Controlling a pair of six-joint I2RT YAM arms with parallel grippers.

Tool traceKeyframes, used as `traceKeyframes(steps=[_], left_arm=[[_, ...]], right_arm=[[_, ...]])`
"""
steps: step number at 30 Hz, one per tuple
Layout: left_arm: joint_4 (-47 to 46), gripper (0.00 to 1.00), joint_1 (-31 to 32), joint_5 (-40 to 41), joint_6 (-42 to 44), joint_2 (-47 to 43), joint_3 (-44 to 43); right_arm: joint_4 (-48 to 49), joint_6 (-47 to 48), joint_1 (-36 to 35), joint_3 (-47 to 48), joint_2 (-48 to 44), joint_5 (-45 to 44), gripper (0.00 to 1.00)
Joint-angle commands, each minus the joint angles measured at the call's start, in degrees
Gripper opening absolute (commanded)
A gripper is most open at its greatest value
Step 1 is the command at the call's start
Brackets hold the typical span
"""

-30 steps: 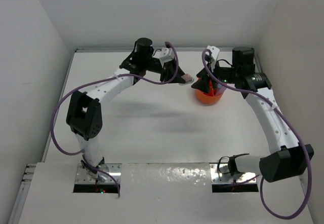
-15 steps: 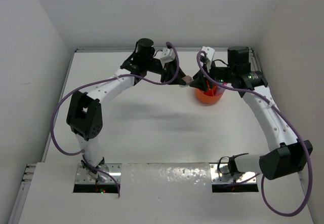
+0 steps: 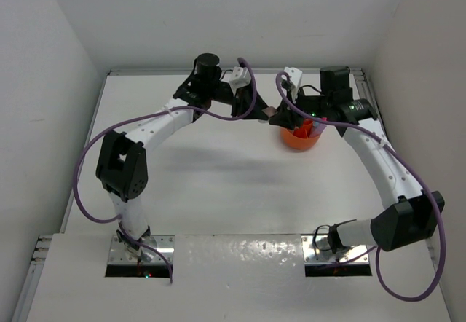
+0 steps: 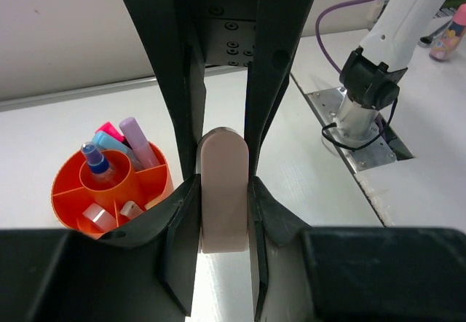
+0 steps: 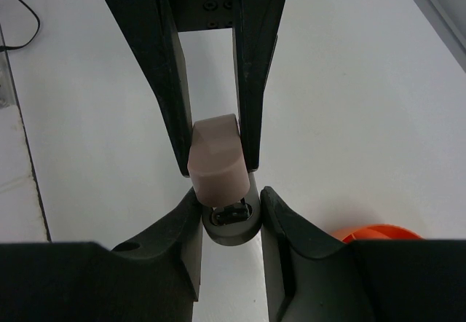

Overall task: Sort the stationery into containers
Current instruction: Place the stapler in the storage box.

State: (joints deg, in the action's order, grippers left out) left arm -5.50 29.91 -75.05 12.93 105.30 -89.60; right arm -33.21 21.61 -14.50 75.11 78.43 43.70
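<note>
Eraser [image 4: 223,191], a pale pink block with a rounded end, hangs above the table [image 3: 218,180] just left of the tub [image 3: 300,143], where the two arms meet tip to tip. The left wrist view shows the left gripper [image 4: 223,185] pinching the eraser by its long sides. Dark fingers [image 4: 262,81] of the other arm reach in from the top of that view and flank the rounded end. From the right wrist, the right gripper [image 5: 229,194] has its jaws narrowly apart around the block's end. Neither wrist view settles whether they press it. The left wrist view looks into the tub: a bottle [image 4: 95,160] stands in the middle well, a stick [image 4: 138,141] and other pieces in outer compartments. The right wrist catches just a sliver of orange rim.
</note>
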Motion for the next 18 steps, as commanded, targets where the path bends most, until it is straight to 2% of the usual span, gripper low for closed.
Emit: traceKeyframes(steps=[1, 2, 7, 10, 11, 13, 14, 18], left_arm=[[-3.7, 0.00, 0.6, -3.5, -0.7, 0.1, -2.7], [-3.7, 0.00, 0.6, -3.6, -0.5, 0.4, -2.8], [-4.2, 0.00, 0.6, -2.8, 0.0, 0.7, -2.8], [-4.3, 0.46, 0.6, 0.6, 0.2, 0.6, -2.5], [-4.3, 0.70, 0.4, 1.3, 0.4, 0.6, -2.3], [-4.7, 0.95, 0.2, 1.8, 0.7, 0.8, -2.2], [-5.1, 1.00, 0.1, 3.5, -0.3, 1.0, -2.3], [-7.1, 1.00, -0.7, 8.0, -4.4, 1.1, -2.4]], right_arm=[[3.8, -0.4, -0.4, 1.3, -1.0, -0.6, 0.06], [4.3, -0.6, -0.4, 0.8, -1.8, -1.5, 0.00], [4.1, -0.5, -0.5, 0.3, -3.3, -1.3, 0.00], [0.2, -0.4, -0.4, 2.9, -2.3, -3.2, 0.00], [-0.5, -0.3, -0.5, 3.2, -2.1, -3.4, 0.00], [-0.4, -0.5, -0.4, 2.4, -2.6, -4.5, 0.00], [-0.2, -0.5, -0.4, 2.2, -2.8, -4.9, 0.00], [-0.3, -1.0, 1.1, 1.4, -3.5, -5.8, 0.00]])
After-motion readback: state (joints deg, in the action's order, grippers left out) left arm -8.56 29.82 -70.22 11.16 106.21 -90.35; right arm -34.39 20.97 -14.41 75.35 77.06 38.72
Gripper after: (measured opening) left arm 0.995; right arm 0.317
